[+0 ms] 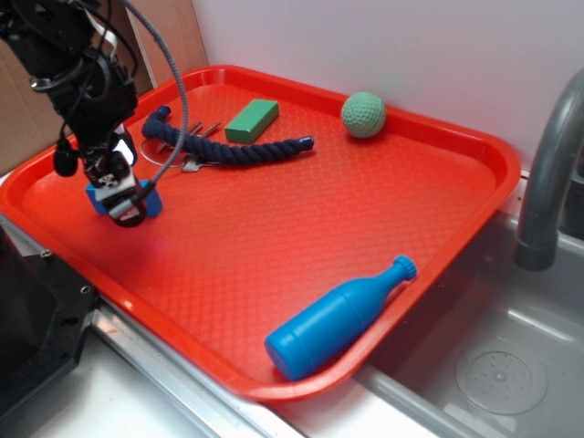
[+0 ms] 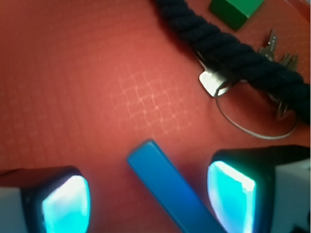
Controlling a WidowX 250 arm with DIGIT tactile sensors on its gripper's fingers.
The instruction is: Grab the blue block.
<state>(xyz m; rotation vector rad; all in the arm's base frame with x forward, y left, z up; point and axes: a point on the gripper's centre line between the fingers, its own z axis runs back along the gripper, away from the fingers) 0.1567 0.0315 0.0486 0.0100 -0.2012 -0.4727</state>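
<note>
The blue block (image 2: 170, 191) is straddled by the spread, empty gripper (image 2: 148, 201). Since it lies skewed toward five o'clock, it could be twisted out on closing.

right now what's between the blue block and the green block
In the exterior view, the dark rope and the keys lie between the blue block and the green block.
</note>
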